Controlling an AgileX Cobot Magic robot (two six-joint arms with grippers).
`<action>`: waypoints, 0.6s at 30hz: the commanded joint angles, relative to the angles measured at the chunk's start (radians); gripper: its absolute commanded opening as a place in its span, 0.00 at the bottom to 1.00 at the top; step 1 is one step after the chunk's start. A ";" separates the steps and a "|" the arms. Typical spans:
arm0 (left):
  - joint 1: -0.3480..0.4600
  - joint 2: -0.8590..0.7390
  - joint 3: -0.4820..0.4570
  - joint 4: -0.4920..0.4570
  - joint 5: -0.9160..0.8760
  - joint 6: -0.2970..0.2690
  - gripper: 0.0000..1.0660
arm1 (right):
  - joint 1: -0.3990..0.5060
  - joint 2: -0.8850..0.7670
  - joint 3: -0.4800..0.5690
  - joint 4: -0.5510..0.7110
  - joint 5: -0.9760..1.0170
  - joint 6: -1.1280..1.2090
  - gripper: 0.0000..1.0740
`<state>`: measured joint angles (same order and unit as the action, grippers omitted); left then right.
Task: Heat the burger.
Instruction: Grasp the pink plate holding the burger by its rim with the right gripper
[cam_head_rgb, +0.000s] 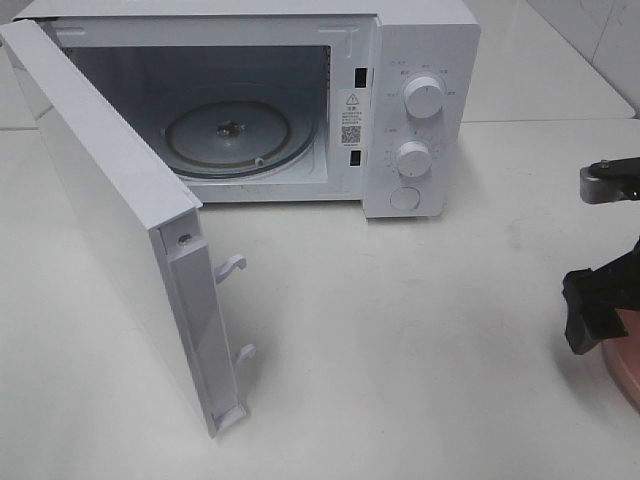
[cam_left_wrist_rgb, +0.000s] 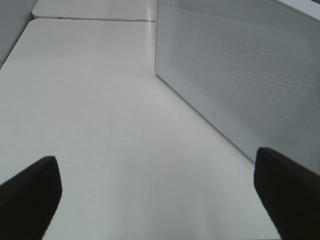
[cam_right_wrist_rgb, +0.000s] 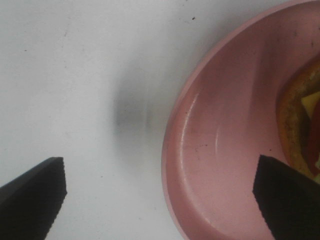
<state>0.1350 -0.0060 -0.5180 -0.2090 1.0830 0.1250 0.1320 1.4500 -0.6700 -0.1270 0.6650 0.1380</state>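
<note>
Burger (cam_right_wrist_rgb: 292, 117) on plate (cam_right_wrist_rgb: 220, 160), right of microwave (cam_head_rgb: 440, 50)

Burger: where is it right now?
On the pink plate at the far right of the exterior high view, well right of the open microwave, below the right gripper; only the right wrist view shows the burger itself.

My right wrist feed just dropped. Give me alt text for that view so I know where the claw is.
The right claw hangs open, straddling the rim of a pink plate that rests on the white table. The burger sits on the plate and is only partly in frame, showing bun, cheese and a strip of red.
</note>
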 joint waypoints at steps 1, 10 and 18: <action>0.003 -0.025 0.002 -0.002 -0.015 0.001 0.92 | -0.004 0.039 0.003 -0.020 -0.020 0.021 0.90; 0.003 -0.025 0.002 -0.002 -0.015 0.001 0.92 | -0.004 0.163 0.003 -0.049 -0.100 0.053 0.88; 0.003 -0.025 0.002 -0.002 -0.015 0.001 0.92 | -0.004 0.236 -0.002 -0.093 -0.158 0.096 0.86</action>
<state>0.1350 -0.0060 -0.5180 -0.2090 1.0830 0.1250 0.1320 1.6840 -0.6710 -0.2030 0.5100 0.2190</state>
